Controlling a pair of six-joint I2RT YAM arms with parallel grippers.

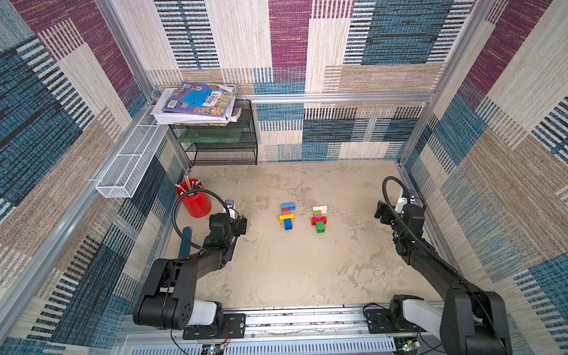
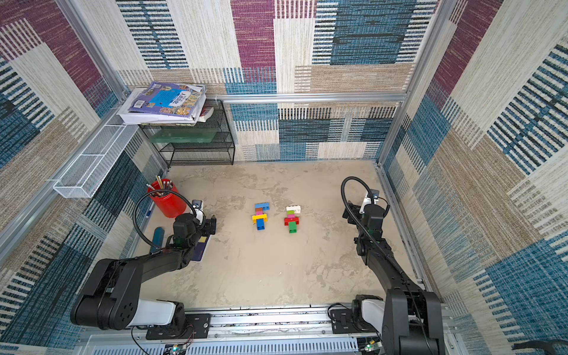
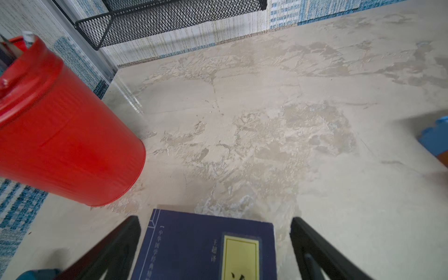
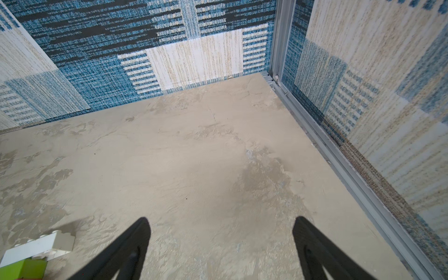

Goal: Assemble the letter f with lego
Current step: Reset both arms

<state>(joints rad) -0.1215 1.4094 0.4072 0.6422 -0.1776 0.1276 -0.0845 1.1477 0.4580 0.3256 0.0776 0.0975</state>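
Lying between left claw (image 1: 241, 226) and right claw (image 1: 381, 212), the lego (image 1: 286, 218) touches neither.

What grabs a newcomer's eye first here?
At the middle of the table, side by side: a blue-yellow lego build and a red-green lego build. Then the red bucket of pencils at the left edge, and the books atop the black mesh shelf in the far left corner. The left pincer and right pincer stand open, off to either side.
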